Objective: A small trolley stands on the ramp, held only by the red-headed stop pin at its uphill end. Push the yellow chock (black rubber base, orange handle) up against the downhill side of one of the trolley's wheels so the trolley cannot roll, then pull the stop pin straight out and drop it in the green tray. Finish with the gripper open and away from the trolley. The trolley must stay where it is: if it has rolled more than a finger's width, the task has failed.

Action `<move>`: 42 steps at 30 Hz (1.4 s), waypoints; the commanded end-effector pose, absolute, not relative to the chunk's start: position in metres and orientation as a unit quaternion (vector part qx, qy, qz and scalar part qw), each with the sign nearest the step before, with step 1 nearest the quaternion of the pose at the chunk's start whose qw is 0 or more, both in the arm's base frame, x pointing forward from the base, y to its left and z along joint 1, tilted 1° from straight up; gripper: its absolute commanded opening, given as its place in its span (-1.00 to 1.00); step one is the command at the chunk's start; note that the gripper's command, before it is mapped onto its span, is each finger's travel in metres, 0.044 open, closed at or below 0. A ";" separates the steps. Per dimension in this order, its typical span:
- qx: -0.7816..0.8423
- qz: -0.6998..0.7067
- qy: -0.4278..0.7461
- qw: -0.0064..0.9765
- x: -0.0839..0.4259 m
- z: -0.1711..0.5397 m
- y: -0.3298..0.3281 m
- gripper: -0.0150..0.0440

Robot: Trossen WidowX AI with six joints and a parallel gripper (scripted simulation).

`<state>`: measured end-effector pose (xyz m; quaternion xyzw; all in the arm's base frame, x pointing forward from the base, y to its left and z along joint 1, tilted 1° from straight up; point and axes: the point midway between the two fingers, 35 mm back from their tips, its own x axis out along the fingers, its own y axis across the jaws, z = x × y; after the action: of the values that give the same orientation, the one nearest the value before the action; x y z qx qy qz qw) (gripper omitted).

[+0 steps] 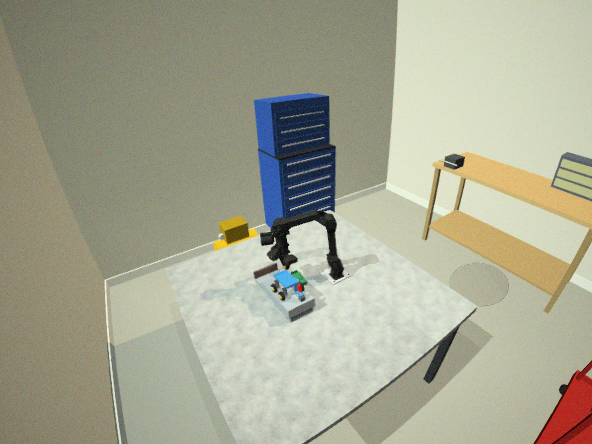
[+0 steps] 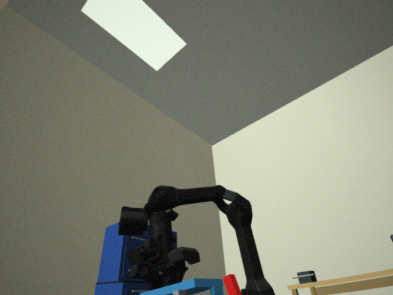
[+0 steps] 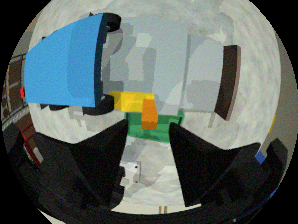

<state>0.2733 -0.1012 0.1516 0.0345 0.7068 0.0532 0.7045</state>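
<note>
From left to right in the top view, a yellow box (image 1: 234,230) sits beyond the far edge of the pale bench (image 1: 345,365). Next comes the brown board (image 1: 265,270) (image 3: 230,82) across the low end of the grey ramp (image 1: 302,308) (image 3: 170,65).

The blue trolley (image 1: 286,278) (image 2: 196,283) (image 3: 65,60) stands upright on that ramp. In the wrist view, the yellow chock (image 3: 131,101) lies just beside 1 of its black wheels, on the side towards the brown board; whether the 2 touch, I cannot tell. Its orange handle (image 3: 149,115) lies ahead of the jaws, in line with their gap. The 2 jaws are spread partway apart, with nothing pinched between them.

The green tray (image 1: 299,277) (image 3: 162,135) rests beside the ramp, on the arm's side. The red-headed stop pin (image 1: 300,288) (image 2: 232,284) stands at the trolley's uphill end.

The black arm (image 1: 332,245) (image 2: 245,237) rises from the bench, right of the tray, and reaches over to the left. Further right are a wooden worktable (image 1: 520,182) and part of a red cart (image 1: 570,410).
</note>
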 end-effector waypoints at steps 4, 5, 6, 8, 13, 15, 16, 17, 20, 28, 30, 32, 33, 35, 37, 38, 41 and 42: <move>0.034 0.055 0.703 0.708 0.276 0.173 -0.104 0.15; 0.034 0.055 0.703 0.708 0.276 0.175 -0.104 0.15; 0.034 0.052 0.705 0.707 0.274 0.167 -0.103 0.24; 0.034 0.052 0.705 0.707 0.274 0.167 -0.103 0.42; 0.018 0.079 0.668 0.740 0.281 0.186 -0.087 0.15; 0.040 0.064 0.668 0.740 0.283 0.188 -0.082 0.15; 0.052 0.055 0.669 0.739 0.284 0.189 -0.079 0.15; 0.063 0.047 0.670 0.739 0.286 0.190 -0.077 0.15; 0.100 0.020 0.671 0.734 0.289 0.192 -0.068 0.15; 0.221 -0.069 0.672 0.704 0.298 0.199 -0.038 0.15; 0.250 -0.091 0.670 0.693 0.300 0.200 -0.030 0.15; 0.279 -0.113 0.668 0.681 0.302 0.202 -0.022 0.15; 0.293 -0.124 0.667 0.674 0.303 0.203 -0.018 0.15; 0.320 -0.147 0.663 0.660 0.304 0.205 -0.010 0.15; 0.347 -0.169 0.660 0.645 0.305 0.207 -0.002 0.15; 0.360 -0.180 0.658 0.637 0.306 0.207 0.002 0.15; 0.399 -0.214 0.650 0.610 0.307 0.210 0.013 0.15; 0.411 -0.226 0.647 0.601 0.307 0.211 0.017 0.15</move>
<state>0.3046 0.0060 0.2080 0.3760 0.6540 -0.1972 0.6261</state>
